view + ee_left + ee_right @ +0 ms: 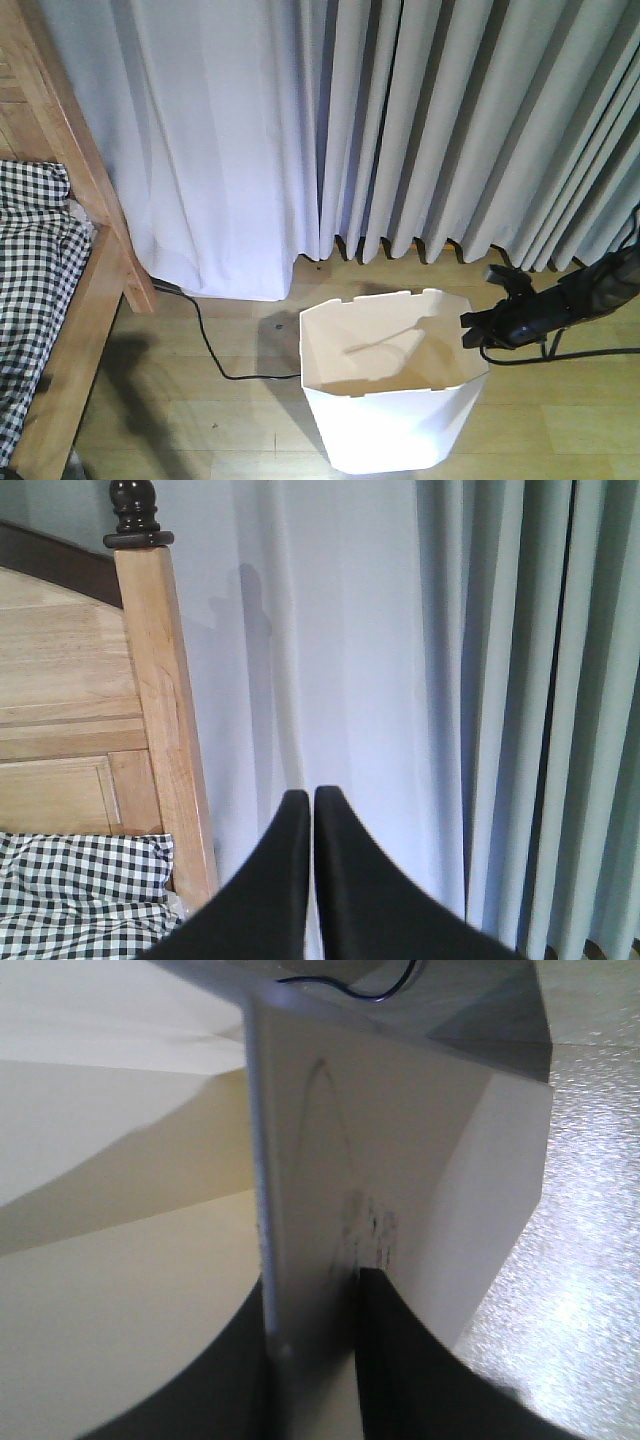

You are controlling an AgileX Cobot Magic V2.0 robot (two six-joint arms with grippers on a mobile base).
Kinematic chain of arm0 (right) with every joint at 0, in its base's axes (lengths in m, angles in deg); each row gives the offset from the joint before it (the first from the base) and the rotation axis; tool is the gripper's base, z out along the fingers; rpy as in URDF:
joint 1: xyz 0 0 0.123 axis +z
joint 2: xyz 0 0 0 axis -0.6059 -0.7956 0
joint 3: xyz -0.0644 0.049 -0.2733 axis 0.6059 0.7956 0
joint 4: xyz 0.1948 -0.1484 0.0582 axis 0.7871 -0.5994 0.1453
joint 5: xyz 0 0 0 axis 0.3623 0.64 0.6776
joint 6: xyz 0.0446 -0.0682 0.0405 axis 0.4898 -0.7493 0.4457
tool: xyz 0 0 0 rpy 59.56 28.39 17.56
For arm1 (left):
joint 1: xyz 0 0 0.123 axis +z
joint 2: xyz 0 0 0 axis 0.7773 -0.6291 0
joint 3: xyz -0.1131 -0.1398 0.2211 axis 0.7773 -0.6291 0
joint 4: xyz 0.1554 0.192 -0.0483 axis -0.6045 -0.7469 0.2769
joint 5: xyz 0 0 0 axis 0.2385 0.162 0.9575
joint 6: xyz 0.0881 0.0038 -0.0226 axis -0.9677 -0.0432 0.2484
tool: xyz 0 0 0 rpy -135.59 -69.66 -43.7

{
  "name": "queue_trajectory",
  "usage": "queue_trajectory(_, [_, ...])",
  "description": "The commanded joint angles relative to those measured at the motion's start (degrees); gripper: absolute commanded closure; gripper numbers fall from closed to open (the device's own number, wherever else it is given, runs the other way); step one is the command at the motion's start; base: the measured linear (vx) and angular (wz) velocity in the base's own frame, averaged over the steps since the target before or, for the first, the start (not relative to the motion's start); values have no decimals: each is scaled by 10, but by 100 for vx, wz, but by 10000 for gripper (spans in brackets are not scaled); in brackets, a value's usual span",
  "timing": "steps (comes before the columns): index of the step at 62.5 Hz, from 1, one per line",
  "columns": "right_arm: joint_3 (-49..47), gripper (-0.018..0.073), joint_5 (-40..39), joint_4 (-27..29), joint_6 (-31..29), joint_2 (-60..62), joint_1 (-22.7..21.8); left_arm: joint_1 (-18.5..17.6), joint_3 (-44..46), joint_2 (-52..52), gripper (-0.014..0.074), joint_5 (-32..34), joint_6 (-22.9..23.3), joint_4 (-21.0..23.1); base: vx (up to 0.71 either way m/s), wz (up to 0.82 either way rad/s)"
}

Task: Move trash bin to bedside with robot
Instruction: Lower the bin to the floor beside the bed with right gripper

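Observation:
The white trash bin [390, 420] stands on the wooden floor below the curtains, its cream inside showing. My right gripper [472, 335] is shut on the bin's right rim. In the right wrist view the bin wall [310, 1210] runs between my two black fingers [400, 1360], one inside and one outside. The bed [70, 330] with a light-brown wooden frame and black-and-white checkered bedding [30, 250] is at the left. My left gripper [310, 798] is shut and empty, raised and facing the bedpost [160, 700] and the curtain.
Pale grey curtains [400, 120] hang to the floor behind the bin. A black cable [215, 350] lies on the floor between the bed and the bin. More black cable [580, 352] trails behind my right arm.

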Motion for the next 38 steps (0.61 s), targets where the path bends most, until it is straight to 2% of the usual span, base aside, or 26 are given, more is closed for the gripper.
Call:
queue_trajectory(1, [-64, 556, 137, 20, 38, 0, 0, -2, -7, 4, 603, 42, 8, 6, 0, 0])
queue_trajectory(21, [-276, 547, 172, 14, 82, -171, 0, -2, -7, 4, 603, 42, 8, 6, 0, 0])
queue_trajectory(38, [-412, 543, 214, -1, 129, -278, 0, -2, -7, 4, 603, 42, 8, 6, 0, 0])
